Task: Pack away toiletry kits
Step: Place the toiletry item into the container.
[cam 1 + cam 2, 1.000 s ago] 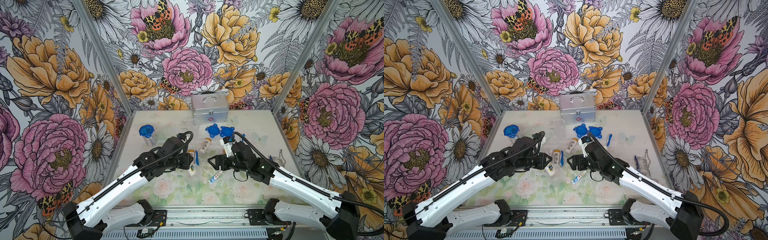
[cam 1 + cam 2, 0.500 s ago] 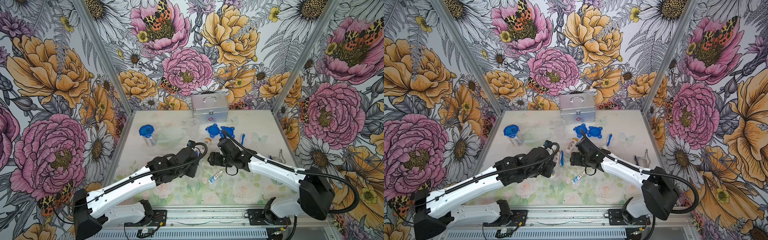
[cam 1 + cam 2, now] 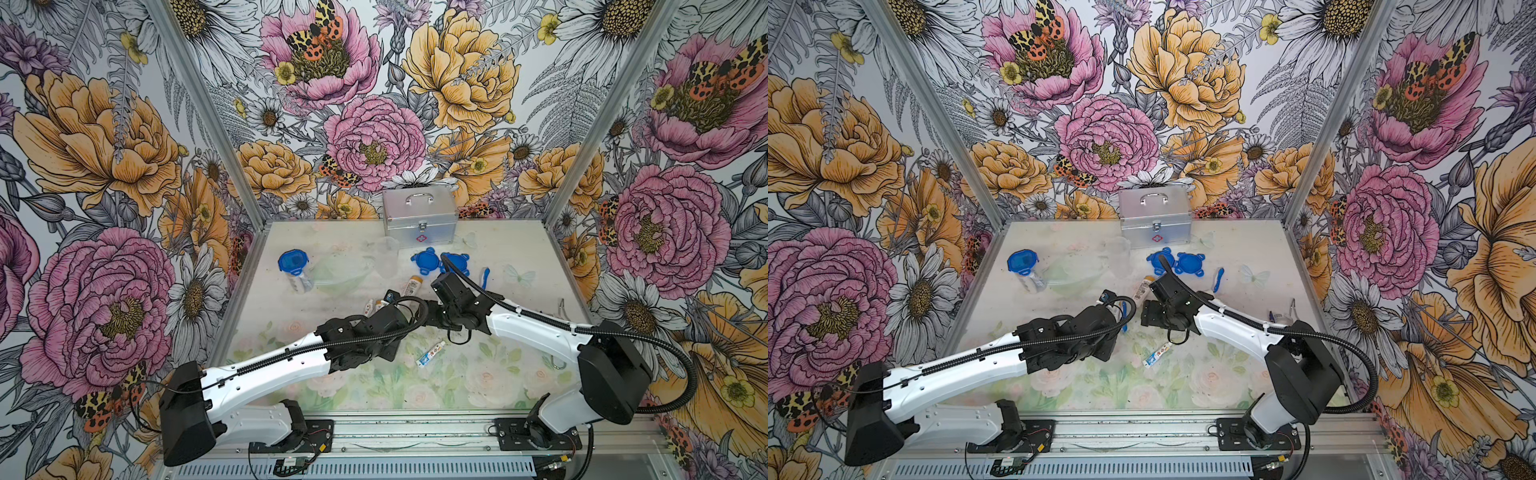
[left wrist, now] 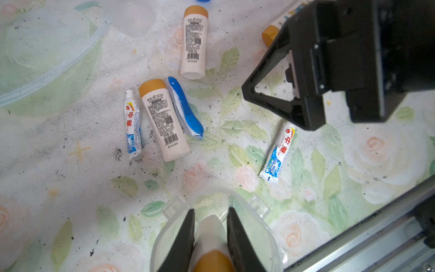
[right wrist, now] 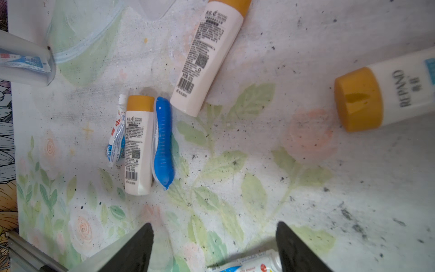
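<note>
1 bottle (image 4: 209, 233) is clamped by the left gripper (image 4: 211, 211), base-first at the clear cup (image 4: 260, 226) mouth, likely for insertion. The right gripper (image 5: 214, 225) is held spread, empty, over 1 tube (image 5: 247, 263) on the table (image 5: 306, 188), probably next.

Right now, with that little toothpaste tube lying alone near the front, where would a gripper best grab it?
Probably across the middle of the lone tube, coming straight down, jaws closing on its long edges. It lies flat on the table with bare surface on both sides, and the middle looks fuller than the crimped tail.
</note>
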`<state>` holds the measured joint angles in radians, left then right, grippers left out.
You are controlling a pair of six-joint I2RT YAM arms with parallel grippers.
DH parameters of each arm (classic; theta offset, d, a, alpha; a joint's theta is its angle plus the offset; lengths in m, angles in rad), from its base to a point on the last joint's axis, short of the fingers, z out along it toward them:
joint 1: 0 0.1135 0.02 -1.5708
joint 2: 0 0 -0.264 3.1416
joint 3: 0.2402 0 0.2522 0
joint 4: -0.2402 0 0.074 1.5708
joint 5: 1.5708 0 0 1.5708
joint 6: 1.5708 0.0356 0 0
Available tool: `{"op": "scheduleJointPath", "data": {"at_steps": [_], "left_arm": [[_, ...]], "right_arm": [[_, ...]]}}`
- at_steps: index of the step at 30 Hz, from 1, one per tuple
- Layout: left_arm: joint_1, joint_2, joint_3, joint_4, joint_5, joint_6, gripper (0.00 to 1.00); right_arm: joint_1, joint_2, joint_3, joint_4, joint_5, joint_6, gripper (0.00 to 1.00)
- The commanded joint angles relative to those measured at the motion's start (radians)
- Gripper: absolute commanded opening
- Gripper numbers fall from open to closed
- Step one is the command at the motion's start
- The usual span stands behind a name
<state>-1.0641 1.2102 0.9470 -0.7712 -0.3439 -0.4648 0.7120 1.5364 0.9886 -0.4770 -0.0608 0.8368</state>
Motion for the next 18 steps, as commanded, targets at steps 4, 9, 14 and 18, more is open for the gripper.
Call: {"op": "scheduleJointPath", "data": {"at_steps": [4, 9, 14, 18], "left_arm": [[-0.006, 0.007, -0.022, 0.068, -0.015, -0.018, 0.15], [-0.010, 0.008, -0.028, 0.070, -0.009, -0.030, 0.23], [-0.013, -0.003, -0.039, 0.073, 0.007, -0.047, 0.30], [-0.020, -0.008, -0.040, 0.076, 0.021, -0.058, 0.31]], "right_arm": [[-0.005, 0.066, 0.064, 0.030, -0.023, -0.023, 0.78], [-0.005, 0.124, 0.103, 0.044, -0.047, -0.039, 0.77], [-0.005, 0.184, 0.125, 0.072, -0.078, -0.041, 0.75], [-0.005, 0.229, 0.145, 0.098, -0.108, -0.043, 0.74]]}}
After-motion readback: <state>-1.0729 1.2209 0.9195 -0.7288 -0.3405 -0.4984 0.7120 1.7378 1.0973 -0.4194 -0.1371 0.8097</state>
